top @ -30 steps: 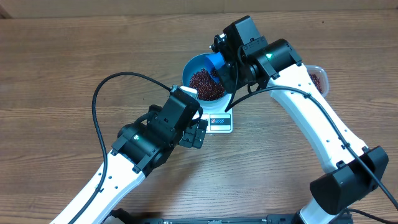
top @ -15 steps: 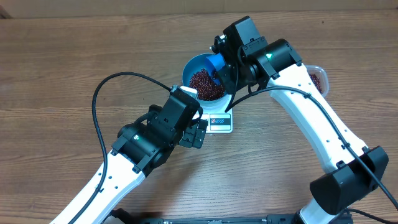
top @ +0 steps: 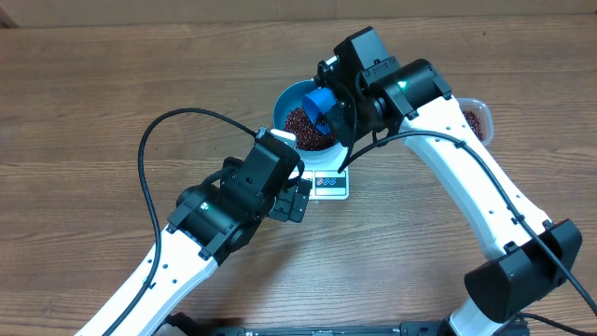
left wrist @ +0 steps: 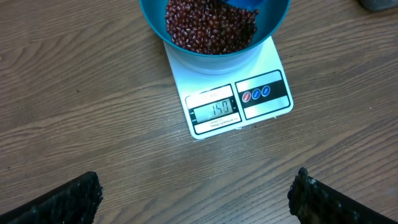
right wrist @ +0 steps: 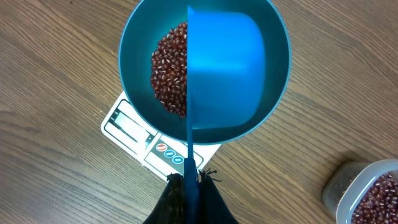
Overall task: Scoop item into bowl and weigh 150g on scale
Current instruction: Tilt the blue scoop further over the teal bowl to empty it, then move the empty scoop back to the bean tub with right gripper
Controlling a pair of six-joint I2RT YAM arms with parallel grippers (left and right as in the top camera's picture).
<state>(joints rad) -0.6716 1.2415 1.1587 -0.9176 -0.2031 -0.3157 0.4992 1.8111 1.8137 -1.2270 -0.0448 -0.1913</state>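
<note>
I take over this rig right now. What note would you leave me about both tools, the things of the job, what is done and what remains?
Left tool: open, empty, over the table in front of the scale.
Right tool: shut on the handle of the blue scoop, which is tipped over the bowl.
The bowl stands on the scale with beans in it; more beans lie in the clear tub.
Done: beans are in the bowl.
To do: check the display, whose digits are too blurred here to be sure of, then add beans or stop.
</note>
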